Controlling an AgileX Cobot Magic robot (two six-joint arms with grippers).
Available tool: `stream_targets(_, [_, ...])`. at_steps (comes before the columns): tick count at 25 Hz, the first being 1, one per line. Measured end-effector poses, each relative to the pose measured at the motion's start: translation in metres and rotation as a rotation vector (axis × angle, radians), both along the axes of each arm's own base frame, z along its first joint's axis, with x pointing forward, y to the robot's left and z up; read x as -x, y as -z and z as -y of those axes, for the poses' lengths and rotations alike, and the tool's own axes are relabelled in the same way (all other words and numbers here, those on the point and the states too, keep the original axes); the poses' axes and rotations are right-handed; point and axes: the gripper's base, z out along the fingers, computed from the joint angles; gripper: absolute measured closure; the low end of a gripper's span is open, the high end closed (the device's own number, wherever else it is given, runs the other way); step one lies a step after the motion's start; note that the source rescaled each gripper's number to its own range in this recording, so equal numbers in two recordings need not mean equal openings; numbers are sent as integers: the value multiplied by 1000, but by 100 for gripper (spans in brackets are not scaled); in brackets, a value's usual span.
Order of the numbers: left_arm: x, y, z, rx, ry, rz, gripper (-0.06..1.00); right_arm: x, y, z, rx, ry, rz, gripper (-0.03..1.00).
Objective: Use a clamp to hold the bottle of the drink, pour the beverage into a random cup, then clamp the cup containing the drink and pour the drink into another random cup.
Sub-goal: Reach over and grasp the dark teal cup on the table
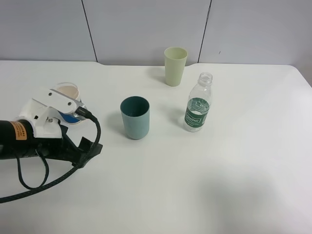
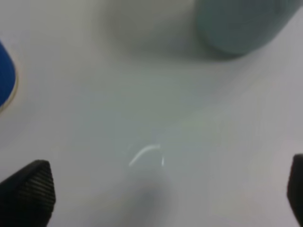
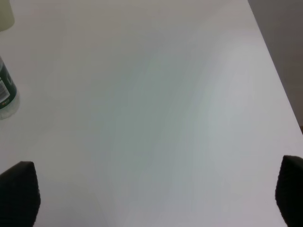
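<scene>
bottle (image 1: pixel 197 105) stands right of near cup (image 1: pixel 135 117), before far cup (image 1: pixel 175 66).

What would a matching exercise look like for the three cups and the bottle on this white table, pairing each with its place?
Things:
1. teal plastic cup
2. pale green plastic cup
3. clear plastic bottle with a green label
4. cream cup

Places, by the high view:
A. farthest back
B. partly hidden behind the left arm
C. between the cream cup and the bottle
D. farthest right

Pairs: 1-C, 2-A, 3-D, 4-B.
</scene>
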Motion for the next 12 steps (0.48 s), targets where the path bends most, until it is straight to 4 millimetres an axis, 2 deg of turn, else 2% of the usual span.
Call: stream_targets(12, [-19,17,18,70,94,179,-6,0,0,0,0,0,0,-3])
